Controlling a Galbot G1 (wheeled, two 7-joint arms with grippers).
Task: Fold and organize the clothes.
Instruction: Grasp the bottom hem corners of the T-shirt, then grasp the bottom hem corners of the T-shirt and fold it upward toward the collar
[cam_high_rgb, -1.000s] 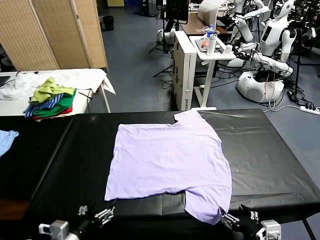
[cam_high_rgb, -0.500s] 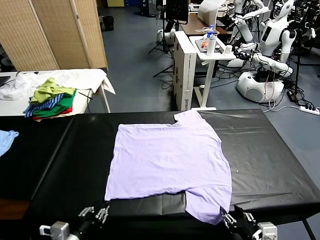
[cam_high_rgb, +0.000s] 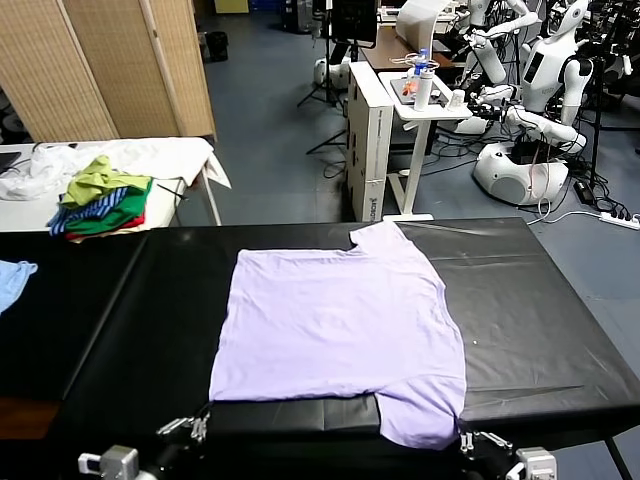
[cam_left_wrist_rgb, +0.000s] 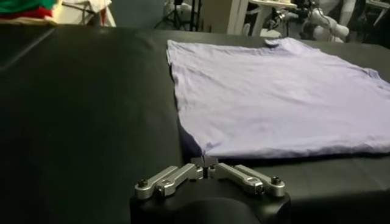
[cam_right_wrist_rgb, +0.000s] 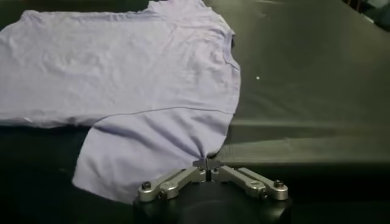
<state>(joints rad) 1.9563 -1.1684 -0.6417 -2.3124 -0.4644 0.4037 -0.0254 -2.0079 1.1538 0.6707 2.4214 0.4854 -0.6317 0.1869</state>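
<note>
Pretty even indoor light in here, bright enough, looks like it's coming from overhead. The black table cover (cam_high_rgb: 520, 330) picks up soft glare streaks on the far right side and a paler sheen along its near right part. The lavender T-shirt (cam_high_rgb: 335, 325) reads clean, with only a thin dark shadow under its near edge. Up close, the wrist views look dimmer and a bit soft, and the far background goes blurry there. The floor (cam_high_rgb: 270, 130) is evenly lit.

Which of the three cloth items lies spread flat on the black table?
The lavender T-shirt; the green, striped pile is heaped, the light blue cloth bunched.
</note>
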